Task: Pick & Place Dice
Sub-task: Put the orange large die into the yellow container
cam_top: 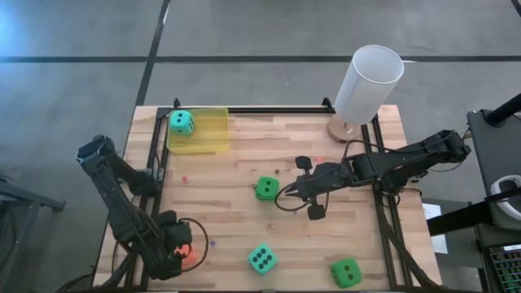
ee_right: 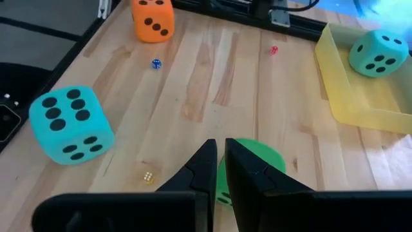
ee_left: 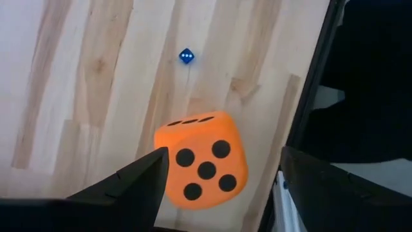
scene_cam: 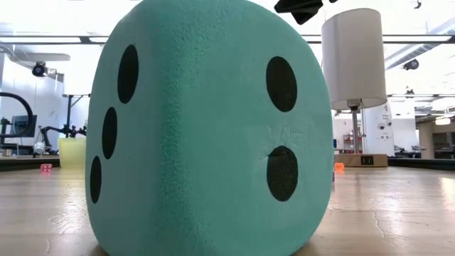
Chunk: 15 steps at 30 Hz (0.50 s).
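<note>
Two spread left gripper [ee_left: 215, 187] fingers well above orange-red foam die [ee_left: 203, 161] near table edge [ee_left: 302, 96]. Right gripper [ee_right: 215, 171] pressed together.

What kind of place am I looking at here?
Probably a robotics lab or workshop. Two dark robot arms work at a wooden table strewn with foam dice, such as the orange die, beside a yellow tray. Behind are workbenches with equipment and bare ceiling lights.
</note>
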{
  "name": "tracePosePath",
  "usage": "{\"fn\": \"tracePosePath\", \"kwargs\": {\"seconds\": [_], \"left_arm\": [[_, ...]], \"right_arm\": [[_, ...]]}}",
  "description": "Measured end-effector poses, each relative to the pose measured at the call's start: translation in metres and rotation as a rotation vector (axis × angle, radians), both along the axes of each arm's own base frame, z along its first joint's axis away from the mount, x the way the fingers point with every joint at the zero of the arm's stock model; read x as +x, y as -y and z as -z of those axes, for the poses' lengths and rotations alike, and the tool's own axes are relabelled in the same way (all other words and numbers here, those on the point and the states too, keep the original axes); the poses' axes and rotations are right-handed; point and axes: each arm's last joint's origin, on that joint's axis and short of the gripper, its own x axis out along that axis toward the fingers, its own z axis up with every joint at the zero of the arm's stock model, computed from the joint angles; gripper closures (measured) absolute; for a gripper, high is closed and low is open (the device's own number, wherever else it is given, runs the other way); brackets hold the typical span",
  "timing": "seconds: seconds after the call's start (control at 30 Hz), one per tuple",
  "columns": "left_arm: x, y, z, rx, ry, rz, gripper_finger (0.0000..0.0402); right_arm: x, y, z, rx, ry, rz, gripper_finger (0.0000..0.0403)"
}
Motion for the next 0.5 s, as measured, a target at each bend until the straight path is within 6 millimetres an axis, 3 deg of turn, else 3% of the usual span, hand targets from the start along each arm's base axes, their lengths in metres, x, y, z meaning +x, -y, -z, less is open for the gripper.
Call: {"fn": "tracePosePath", "kwargs": {"seconds": [0.3, 0.5], "left_arm": [[-0.0001, -0.0008, -0.0004, -0.005, -0.003, -0.030, 0.0090], [-0.0001, -0.0008, -0.0004, -0.003, -0.001, -0.031, 0.0092]], "right_arm": [[-0.0008, -0.0053, -0.0013, 0.083, -0.016, -0.161, 0.0374], [-0.0010, -0.0060, -0.0013, 0.109, -0.023, -0.179, 0.0374]]}}
